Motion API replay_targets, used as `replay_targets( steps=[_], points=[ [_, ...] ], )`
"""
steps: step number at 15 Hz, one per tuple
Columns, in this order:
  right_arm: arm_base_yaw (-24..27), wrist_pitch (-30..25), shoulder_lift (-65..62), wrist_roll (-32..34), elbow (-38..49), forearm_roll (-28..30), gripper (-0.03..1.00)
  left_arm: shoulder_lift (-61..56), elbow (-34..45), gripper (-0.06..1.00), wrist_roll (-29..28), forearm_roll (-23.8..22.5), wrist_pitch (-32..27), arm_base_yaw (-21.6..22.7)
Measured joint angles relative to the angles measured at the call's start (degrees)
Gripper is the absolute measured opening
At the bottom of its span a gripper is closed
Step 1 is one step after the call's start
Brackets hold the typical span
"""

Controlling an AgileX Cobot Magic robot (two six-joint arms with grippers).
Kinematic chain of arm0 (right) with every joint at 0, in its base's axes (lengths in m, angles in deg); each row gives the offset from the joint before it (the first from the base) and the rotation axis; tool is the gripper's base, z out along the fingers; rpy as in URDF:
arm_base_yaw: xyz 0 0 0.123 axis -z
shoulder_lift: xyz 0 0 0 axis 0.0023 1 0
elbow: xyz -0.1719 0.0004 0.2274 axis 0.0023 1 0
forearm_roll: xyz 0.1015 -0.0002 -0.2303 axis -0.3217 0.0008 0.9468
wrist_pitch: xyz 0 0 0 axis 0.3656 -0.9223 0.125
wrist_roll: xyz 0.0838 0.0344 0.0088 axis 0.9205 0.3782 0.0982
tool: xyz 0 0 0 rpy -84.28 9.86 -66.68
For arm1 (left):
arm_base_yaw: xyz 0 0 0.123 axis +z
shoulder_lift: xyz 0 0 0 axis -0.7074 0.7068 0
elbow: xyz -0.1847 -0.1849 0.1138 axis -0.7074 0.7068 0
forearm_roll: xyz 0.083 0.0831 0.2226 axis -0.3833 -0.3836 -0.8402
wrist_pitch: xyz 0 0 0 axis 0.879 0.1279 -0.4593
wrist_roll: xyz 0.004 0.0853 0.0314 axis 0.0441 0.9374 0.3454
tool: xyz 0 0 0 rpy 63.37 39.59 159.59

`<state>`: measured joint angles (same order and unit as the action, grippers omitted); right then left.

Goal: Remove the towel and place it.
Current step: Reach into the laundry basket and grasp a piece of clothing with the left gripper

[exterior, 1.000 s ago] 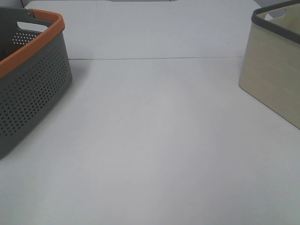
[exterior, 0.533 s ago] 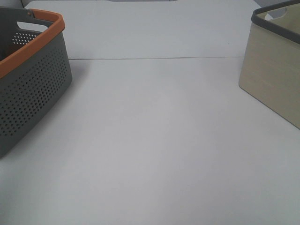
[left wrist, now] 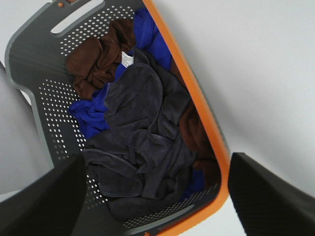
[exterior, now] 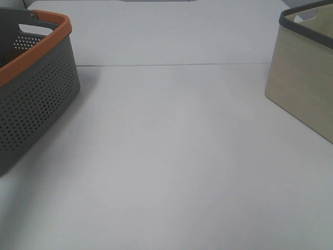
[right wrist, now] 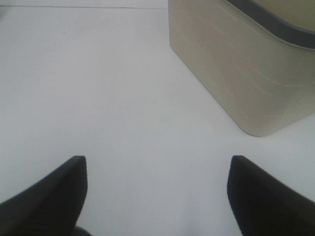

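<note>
Open table (exterior: pixel 171 156) between baskets (exterior: pixel 36 104) (well apart)

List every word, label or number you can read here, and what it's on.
None can be read.
White tag at the charcoal towel's edge: any print is too small to read.
Orange-rimmed gray basket and beige basket: no lettering shows.

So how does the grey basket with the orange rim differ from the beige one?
The grey basket has perforated walls; the beige basket has solid ones. The grey basket's rim is orange, the beige basket's dark grey. The grey basket stands left in the high view, the beige basket right. The grey basket holds piled cloths, the towel on top; the beige basket's inside hardly shows. Both stand upright on the white table.
</note>
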<state>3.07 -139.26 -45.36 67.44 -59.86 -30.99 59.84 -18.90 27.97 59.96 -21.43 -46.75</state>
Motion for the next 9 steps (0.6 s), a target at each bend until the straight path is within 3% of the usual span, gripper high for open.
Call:
replay_targets(
  steps=[5,9],
  points=[
    [0.0,0.0,0.0,0.0,0.0,0.0,0.7,15.9,-3.1,0.75,8.5,-2.1,0.9,7.3],
    [0.0,0.0,0.0,0.0,0.0,0.0,0.7,29.3,-8.3,0.75,13.6,-2.8,9.0,9.3]
  ],
)
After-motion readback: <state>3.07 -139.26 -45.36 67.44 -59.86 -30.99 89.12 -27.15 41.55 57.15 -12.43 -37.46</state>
